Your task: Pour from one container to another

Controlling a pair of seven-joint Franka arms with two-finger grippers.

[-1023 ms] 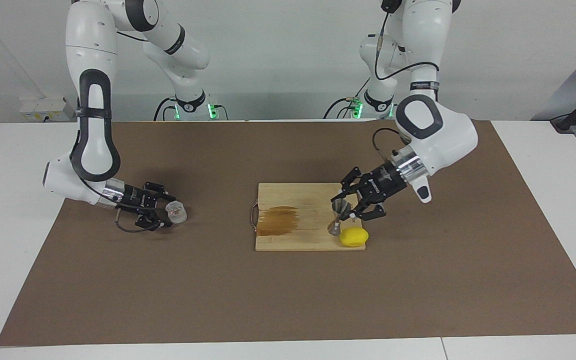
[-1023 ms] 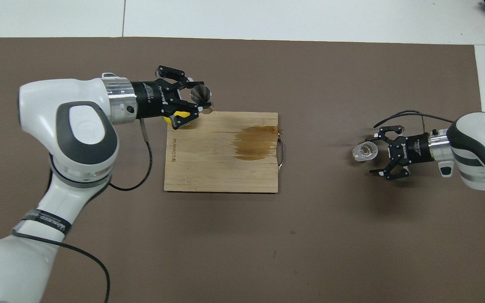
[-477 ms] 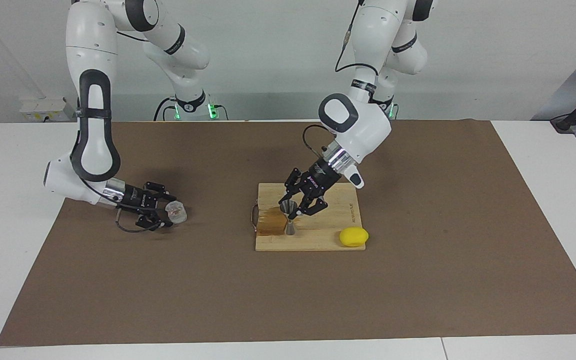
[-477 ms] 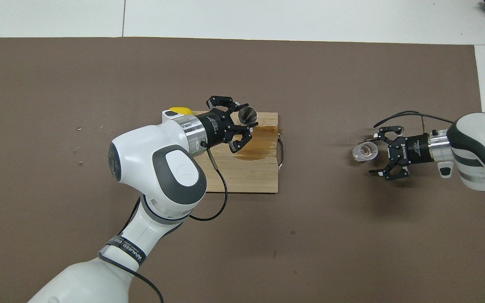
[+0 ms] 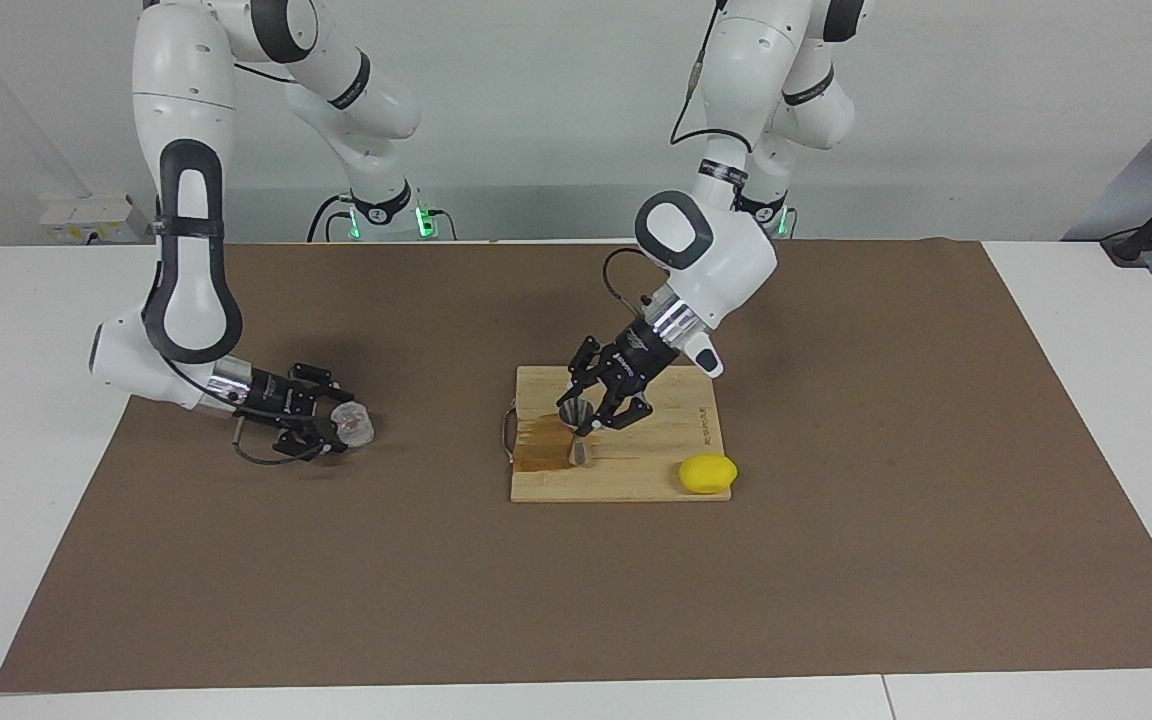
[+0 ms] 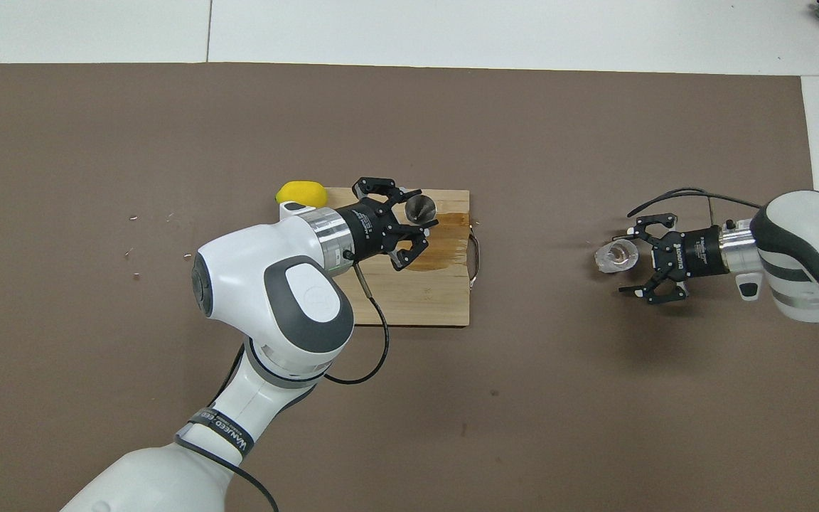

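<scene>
The glass tumbler (image 5: 353,425) sits low at the brown mat (image 5: 836,560) toward the right arm's end of the counter (image 5: 1086,300), well apart from the cutting board (image 5: 626,480), with the right gripper (image 5: 328,428) level with it; the jaws stand around the glass, but whether they already press on its walls cannot be told. The tumbler appears upright, its mouth facing up in the overhead view. The metal jigger (image 5: 577,432) is over the stained end of the cutting board, upright, with the left gripper (image 5: 588,418) shut on its narrow waist; its lower cone hangs well above the wood. A yellow lemon (image 5: 707,473) lies at the board's corner toward the left arm's end, clear of both grippers. Judged from this layout, the task is at an early stage: the receiving vessel is held and positioned, and the source vessel is being taken up. Remaining steps are securing the tumbler, lifting it, carrying it to the jigger, and tipping it over the open upper cone. No pour has begun.
</scene>
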